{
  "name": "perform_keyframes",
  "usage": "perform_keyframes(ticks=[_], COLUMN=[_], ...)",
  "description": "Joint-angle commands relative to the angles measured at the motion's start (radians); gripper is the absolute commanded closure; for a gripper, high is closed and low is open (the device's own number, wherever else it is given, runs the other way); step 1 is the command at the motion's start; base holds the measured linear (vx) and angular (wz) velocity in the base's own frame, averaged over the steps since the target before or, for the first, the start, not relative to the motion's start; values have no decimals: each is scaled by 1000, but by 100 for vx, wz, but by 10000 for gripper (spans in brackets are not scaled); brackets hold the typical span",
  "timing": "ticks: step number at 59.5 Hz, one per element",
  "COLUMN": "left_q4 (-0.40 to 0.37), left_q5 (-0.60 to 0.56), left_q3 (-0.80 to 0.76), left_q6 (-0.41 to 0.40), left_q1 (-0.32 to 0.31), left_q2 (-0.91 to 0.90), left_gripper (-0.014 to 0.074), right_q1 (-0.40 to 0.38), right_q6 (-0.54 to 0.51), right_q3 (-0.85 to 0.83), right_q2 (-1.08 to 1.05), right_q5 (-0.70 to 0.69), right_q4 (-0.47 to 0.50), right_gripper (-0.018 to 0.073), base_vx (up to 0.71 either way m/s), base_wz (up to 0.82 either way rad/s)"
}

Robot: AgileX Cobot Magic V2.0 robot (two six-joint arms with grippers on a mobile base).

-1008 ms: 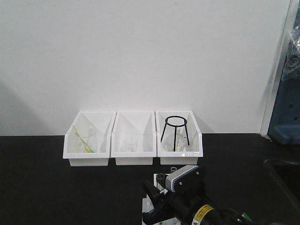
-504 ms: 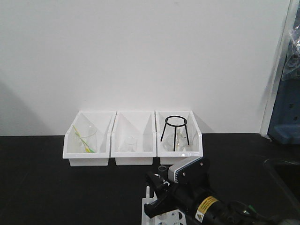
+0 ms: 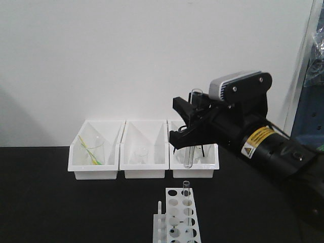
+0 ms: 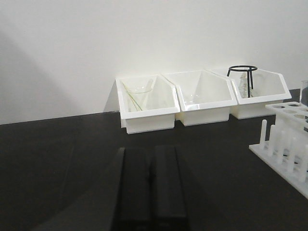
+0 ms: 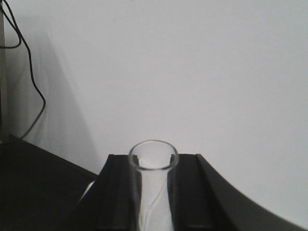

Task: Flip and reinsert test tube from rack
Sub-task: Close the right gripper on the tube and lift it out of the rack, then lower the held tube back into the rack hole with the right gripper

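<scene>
My right gripper is shut on a clear test tube and holds it upright in the air, open end up, well above the rack and in front of the right bin. In the right wrist view the tube's open rim sits between the two black fingers of the gripper. The white rack stands on the black table at the bottom centre, with a second clear tube upright in a far hole. My left gripper is shut and empty, low over the table to the left of the rack.
Three white open-front bins stand against the wall: the left holds a beaker with a yellow-green rod, the middle a small beaker, the right a black wire tripod. Blue equipment is at the far right.
My right gripper has risen from down at the rack to well above it, carrying the test tube up and out of its hole. The second tube stays in the rack.
</scene>
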Motion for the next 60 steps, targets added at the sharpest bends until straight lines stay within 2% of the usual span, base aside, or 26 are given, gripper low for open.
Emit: perform_keyframes(ticks=[1, 8, 12, 15, 19, 23, 28, 38, 44, 48, 57, 60], left_q4=[0, 0, 0, 0, 0, 0, 0, 0, 0, 0, 0, 0], left_q5=[-81, -81, -81, -81, -81, -81, -81, -81, -81, -81, -81, -81], left_q3=[-6, -6, -6, -6, -6, -6, -6, -6, -6, -6, -6, -6], left_q6=[-2, -2, -2, -2, -2, -2, -2, -2, -2, -2, -2, -2], left_q1=[0, 0, 0, 0, 0, 0, 0, 0, 0, 0, 0, 0], left_q2=[-8, -8, -8, -8, -8, -8, -8, -8, -8, -8, -8, -8], left_gripper=[602, 602, 602, 602, 602, 602, 602, 602, 602, 602, 602, 602], right_q1=[-3, -3, -3, -3, -3, -3, -3, -5, -5, -5, -4, -4], right_q6=[-189, -566, -732, -798, -807, -736, -540, -72, 108, 162, 153, 162], right_q3=[-82, -101, -101, -101, -101, -101, -107, -109, -105, -105, -87, -48], right_q2=[-50, -53, -53, -53, -53, -55, -62, -91, -93, -93, -93, -93], right_q5=[43, 182, 268, 318, 355, 361, 331, 226, 204, 194, 86, 15], right_q4=[-129, -465, -637, -728, -764, -724, -607, -289, -149, -95, -80, -42], right_gripper=[573, 571, 570, 570, 570, 570, 570, 570, 570, 570, 570, 570], base_vx=[0, 0, 0, 0, 0, 0, 0, 0, 0, 0, 0, 0], base_wz=[0, 0, 0, 0, 0, 0, 0, 0, 0, 0, 0, 0])
